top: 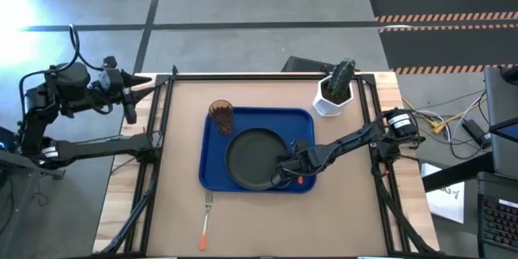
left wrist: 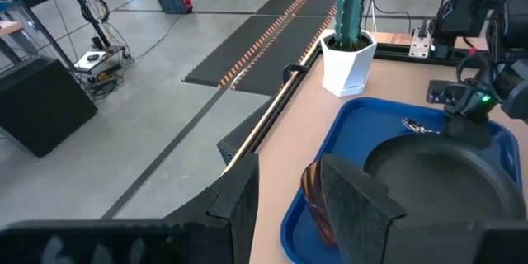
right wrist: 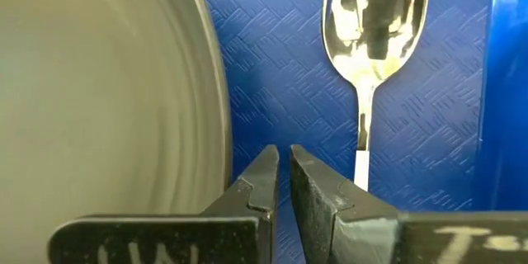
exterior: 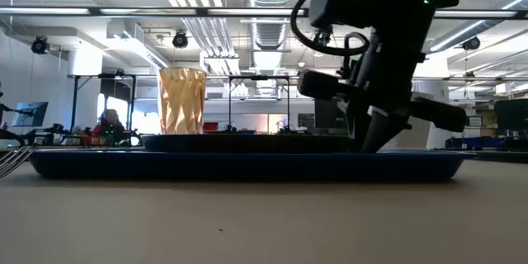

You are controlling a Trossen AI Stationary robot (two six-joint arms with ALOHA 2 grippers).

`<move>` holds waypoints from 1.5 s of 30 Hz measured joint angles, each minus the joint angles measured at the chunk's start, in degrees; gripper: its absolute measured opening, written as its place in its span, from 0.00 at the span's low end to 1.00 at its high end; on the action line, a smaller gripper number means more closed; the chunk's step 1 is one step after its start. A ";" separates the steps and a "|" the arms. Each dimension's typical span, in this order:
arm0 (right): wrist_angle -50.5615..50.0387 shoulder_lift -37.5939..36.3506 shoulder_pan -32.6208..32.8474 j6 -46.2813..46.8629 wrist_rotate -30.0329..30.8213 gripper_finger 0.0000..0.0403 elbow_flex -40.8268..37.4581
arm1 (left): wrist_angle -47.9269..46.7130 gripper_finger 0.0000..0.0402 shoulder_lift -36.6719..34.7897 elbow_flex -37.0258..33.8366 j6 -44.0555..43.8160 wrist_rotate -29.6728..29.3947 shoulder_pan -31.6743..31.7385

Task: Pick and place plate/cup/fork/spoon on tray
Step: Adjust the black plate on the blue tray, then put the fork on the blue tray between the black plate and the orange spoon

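Observation:
The blue tray point(top: 212, 150) lies mid-table. The black plate point(top: 252, 158) rests on it, and the amber cup point(top: 221, 115) stands upright in its far left corner. The spoon point(right wrist: 375, 16) lies flat on the tray right of the plate, and its orange handle point(top: 302, 180) points to the near edge. The fork point(top: 205, 220) lies on the table in front of the tray. My right gripper point(right wrist: 285, 161) is low over the tray between plate and spoon, shut, with nothing between its fingers. My left gripper point(left wrist: 290, 190) waits off the table's far left corner, slightly open and empty. My right gripper points down at the tray beside the spoon. The spoon's stem point(right wrist: 362, 144) runs under one finger point(right wrist: 338, 198), which hides the rest. I cannot tell whether that finger touches the spoon or the tray.
A white pot with a green cactus point(top: 336, 89) stands at the table's far right corner, beyond the tray. The black table frame point(top: 267, 74) runs along the far edge. In the low view the fork's tines point(exterior: 12, 161) show at the left.

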 joint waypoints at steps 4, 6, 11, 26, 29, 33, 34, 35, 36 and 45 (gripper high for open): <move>0.02 0.03 0.02 -0.18 1.76 0.06 1.35 | -0.29 0.29 0.00 0.00 -0.02 0.00 0.01; -0.08 0.03 0.00 -0.20 2.78 0.06 1.87 | -0.39 0.29 0.00 0.00 -0.02 0.00 0.00; 0.03 0.39 0.00 -0.20 3.81 0.06 2.71 | -0.40 0.29 0.00 0.00 -0.02 0.00 0.02; 1.59 0.39 0.00 -1.20 7.68 0.06 2.76 | -0.39 0.29 0.00 0.00 -0.04 0.00 0.00; 1.15 0.23 0.02 -1.70 5.16 0.06 2.76 | -0.39 0.29 0.00 0.00 -0.02 0.00 0.02; -0.26 -0.10 0.28 -2.78 2.29 0.06 2.76 | -0.37 0.29 0.00 0.00 -0.03 0.00 0.02; -1.38 -0.18 0.28 -2.72 1.44 0.06 2.76 | -0.37 0.29 0.00 0.00 -0.02 0.00 0.00; -2.56 -0.28 0.49 -2.42 0.88 0.06 2.76 | -0.37 0.29 0.00 0.00 -0.01 0.00 0.02; -3.57 -0.43 0.56 -1.78 0.32 0.06 2.76 | -0.36 0.29 0.00 0.00 0.00 0.00 0.01; -2.63 -3.30 3.05 -0.25 -0.28 0.06 3.51 | -6.16 0.29 0.27 -0.07 -0.43 0.13 0.01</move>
